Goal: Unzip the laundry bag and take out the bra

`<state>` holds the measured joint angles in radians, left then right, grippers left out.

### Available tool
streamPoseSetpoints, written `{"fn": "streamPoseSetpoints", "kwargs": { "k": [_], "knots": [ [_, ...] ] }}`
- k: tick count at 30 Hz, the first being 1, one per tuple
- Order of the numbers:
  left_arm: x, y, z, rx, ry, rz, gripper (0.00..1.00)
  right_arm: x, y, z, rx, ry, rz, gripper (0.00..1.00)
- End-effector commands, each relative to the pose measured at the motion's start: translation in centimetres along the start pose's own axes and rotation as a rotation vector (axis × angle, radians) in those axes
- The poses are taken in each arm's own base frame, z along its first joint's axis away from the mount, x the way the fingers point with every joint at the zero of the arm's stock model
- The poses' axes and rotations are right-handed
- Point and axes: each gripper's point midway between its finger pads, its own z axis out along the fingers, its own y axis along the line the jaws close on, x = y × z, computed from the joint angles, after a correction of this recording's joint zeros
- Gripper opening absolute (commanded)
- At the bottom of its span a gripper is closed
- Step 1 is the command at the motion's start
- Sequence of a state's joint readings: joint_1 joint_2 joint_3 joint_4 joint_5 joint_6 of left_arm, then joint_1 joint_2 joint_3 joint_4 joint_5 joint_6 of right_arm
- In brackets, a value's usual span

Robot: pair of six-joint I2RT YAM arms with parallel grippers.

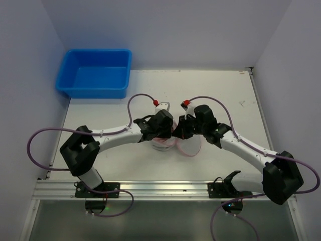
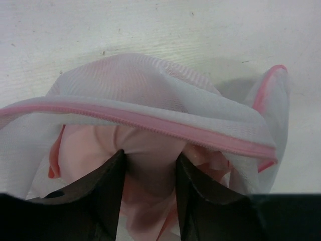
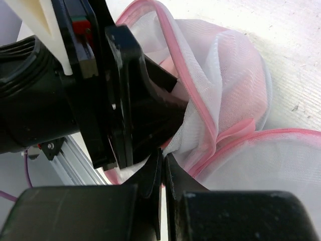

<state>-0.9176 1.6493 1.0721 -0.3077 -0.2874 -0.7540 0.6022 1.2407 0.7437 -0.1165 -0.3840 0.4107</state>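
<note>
Left tool grips bra inside laundry bag.

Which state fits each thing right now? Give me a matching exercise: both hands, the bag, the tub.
Things: 1 left hand; 2 right hand; 3 laundry bag; 4 blue tub.
States: A standing far left, empty; B unzipped, gaping open; C pinching the bag's mesh; D inside the bag, closed on the pink bra.
Pairs: 1-D; 2-C; 3-B; 4-A.
</note>
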Motion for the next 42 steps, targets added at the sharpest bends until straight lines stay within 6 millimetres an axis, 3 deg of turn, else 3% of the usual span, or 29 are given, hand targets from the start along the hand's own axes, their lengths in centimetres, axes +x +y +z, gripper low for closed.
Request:
{"fn": "streamPoseSetpoints", "kwargs": {
  "k": [1,2,3,5,13,19,20,22,25,28,29,31,32,33,35,36,37,38,39,40,42],
  "knots": [
    [-0.1,1.7,0.2,-0.096,-0.022,-0.005,0.42,-1.7,1.3,-0.6,-0.023,-0.058,-0.032,0.00],
    [-0.6,1.8,-0.2,-0.098,-0.041,-0.015,0.32,-1.5,1.1,-0.6,-0.014,-0.056,-0.034,0.00],
    [-0.9,1.8,-0.5,-0.096,-0.057,-0.021,0.13,-1.3,0.7,-0.5,0.003,-0.052,-0.031,0.00],
    [-1.7,2.0,-1.6,-0.086,-0.096,-0.039,0.00,-0.9,-0.1,-0.3,0.036,-0.045,-0.020,0.00],
    [-4.3,0.9,-6.2,0.080,-0.227,-0.038,0.00,0.6,-3.5,0.1,0.180,-0.036,0.046,0.00],
    [-5.4,-1.7,-11.9,0.381,-0.315,-0.039,0.00,0.8,-4.9,0.0,0.226,-0.038,0.070,0.00],
    [-6.0,-2.1,-13.8,0.463,-0.335,-0.056,0.00,0.9,-4.9,0.1,0.225,-0.032,0.070,0.00],
    [-7.3,-2.3,-15.5,0.544,-0.384,-0.109,0.00,1.0,-4.9,0.2,0.223,-0.018,0.074,0.00],
    [-10.4,-1.3,-19.0,0.621,-0.464,-0.152,0.00,1.4,-4.9,0.4,0.219,-0.002,0.077,0.00],
    [-13.4,0.6,-20.8,0.564,-0.543,-0.155,0.00,1.6,-4.9,0.5,0.212,0.002,0.079,0.00],
    [-15.9,1.0,-22.4,0.536,-0.609,-0.161,0.00,1.8,-4.9,0.6,0.208,0.008,0.079,0.00],
    [-18.0,2.5,-23.2,0.440,-0.653,-0.146,0.00,1.8,-4.8,0.6,0.204,0.007,0.080,0.00],
    [-20.8,3.8,-24.7,0.367,-0.732,-0.164,0.00,1.8,-4.7,0.5,0.201,0.007,0.079,0.00],
    [-21.7,4.9,-24.9,0.298,-0.747,-0.162,0.00,1.8,-4.7,0.5,0.200,0.004,0.080,0.00],
    [-24.4,8.7,-24.3,0.077,-0.799,-0.164,0.00,1.8,-4.6,0.5,0.193,0.004,0.080,0.00],
    [-26.1,9.9,-25.8,0.011,-0.837,-0.173,0.00,1.8,-4.4,0.5,0.188,0.005,0.080,0.00],
    [-27.2,12.3,-25.8,-0.095,-0.851,-0.165,0.00,1.7,-4.3,0.4,0.184,0.003,0.079,0.00],
    [-28.0,14.3,-24.6,-0.194,-0.836,-0.181,0.00,1.7,-4.3,0.3,0.182,0.004,0.078,0.00],
    [-29.2,15.5,-25.4,-0.230,-0.850,-0.191,0.00,1.6,-4.2,0.2,0.179,0.004,0.077,0.00],
    [-30.0,18.3,-24.3,-0.316,-0.832,-0.200,0.00,1.8,-4.1,0.1,0.178,0.009,0.074,0.00],
    [-31.8,20.9,-24.5,-0.387,-0.857,-0.222,0.00,1.7,-4.0,-0.1,0.178,0.010,0.073,0.00]
  ]
}}
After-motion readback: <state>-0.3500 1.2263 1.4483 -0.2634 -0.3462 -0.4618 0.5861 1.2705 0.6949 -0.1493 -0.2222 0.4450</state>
